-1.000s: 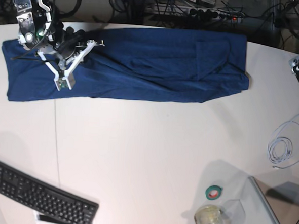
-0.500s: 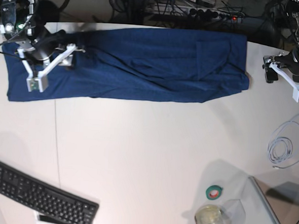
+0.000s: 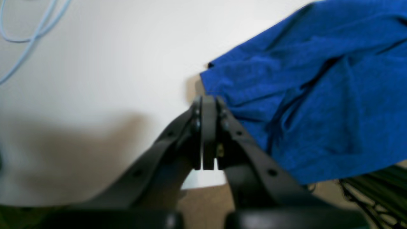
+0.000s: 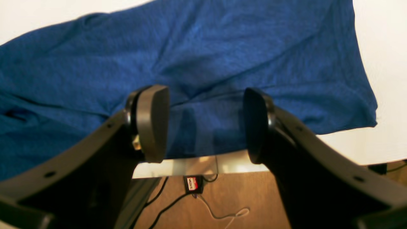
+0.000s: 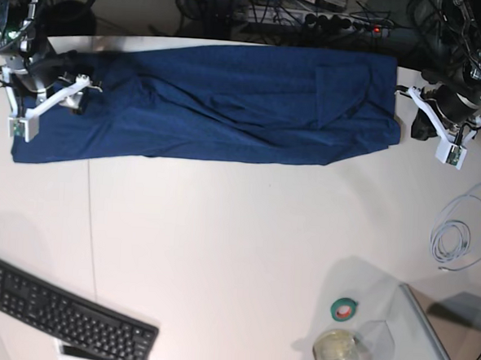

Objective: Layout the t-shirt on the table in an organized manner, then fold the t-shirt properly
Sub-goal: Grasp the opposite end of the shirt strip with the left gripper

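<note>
On table (image 5: 237,229): t-shirt (image 5: 220,105) folded lengthwise, grippers at ends.

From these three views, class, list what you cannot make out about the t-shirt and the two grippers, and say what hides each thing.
- Base view: the t-shirt's underside folds, hidden by its own top layer.
- Left wrist view: part of the cloth edge, behind the shut left gripper.
- Right wrist view: the t-shirt's near hem, behind the open right gripper.
- Base view: the glass jar's contents, too small.
</note>
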`<state>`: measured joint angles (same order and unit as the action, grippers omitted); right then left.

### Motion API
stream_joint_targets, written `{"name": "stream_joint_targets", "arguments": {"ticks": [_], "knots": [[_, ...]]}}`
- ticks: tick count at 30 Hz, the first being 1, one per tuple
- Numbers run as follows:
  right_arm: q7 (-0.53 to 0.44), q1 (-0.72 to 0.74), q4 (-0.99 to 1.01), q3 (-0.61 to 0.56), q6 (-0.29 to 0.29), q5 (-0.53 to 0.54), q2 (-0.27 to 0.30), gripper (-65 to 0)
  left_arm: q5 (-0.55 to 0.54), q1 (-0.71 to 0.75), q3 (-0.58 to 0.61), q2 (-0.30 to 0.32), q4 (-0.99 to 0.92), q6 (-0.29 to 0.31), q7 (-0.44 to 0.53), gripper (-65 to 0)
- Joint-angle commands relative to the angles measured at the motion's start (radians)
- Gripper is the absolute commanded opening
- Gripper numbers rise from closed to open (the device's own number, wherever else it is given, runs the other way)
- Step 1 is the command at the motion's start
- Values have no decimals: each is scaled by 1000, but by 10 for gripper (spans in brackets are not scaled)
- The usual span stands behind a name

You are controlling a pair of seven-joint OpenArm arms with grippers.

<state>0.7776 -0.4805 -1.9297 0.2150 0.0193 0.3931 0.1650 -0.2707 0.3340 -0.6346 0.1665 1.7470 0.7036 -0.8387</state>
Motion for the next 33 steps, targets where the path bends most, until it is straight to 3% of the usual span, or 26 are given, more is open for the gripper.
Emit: {"name": "stream_joint_targets", "arguments": {"ticks": [1, 6, 7, 11, 12, 17, 22, 31, 33], "knots": [[-20, -8, -18, 2, 1, 5, 9, -302, -48, -19, -4, 14, -31, -5, 17, -650], [-16, -17, -17, 2, 1, 5, 9, -302, -307, -69, -1, 100, -318, -5, 19, -650], [-19, -24, -17, 1, 1, 5, 9, -302, -352, -71, -1, 114, -365, -5, 22, -596], [-20, -30, -15, 1, 1, 2, 9, -302, -404, -72, -3, 133, -430, -5, 25, -91], [-19, -30, -15, 1, 1, 2, 9, -302, -404, -72, -3, 133, -430, -5, 25, -13], [-17, -31, -15, -22, 1, 2, 8, -302, -365, -77, 14, 132, -431, -5, 54, 0], [-20, -31, -15, -96, 1, 0, 9, -302, -226, -105, 192, 133, -513, -5, 149, 0], [-22, -27, -15, -153, 1, -1, 11, -302, -218, -109, 332, 133, -622, -5, 235, 0], [-22, -27, -15, -153, 1, -1, 11, -302, -218, -95, 338, 135, -622, -5, 236, -53]]}}
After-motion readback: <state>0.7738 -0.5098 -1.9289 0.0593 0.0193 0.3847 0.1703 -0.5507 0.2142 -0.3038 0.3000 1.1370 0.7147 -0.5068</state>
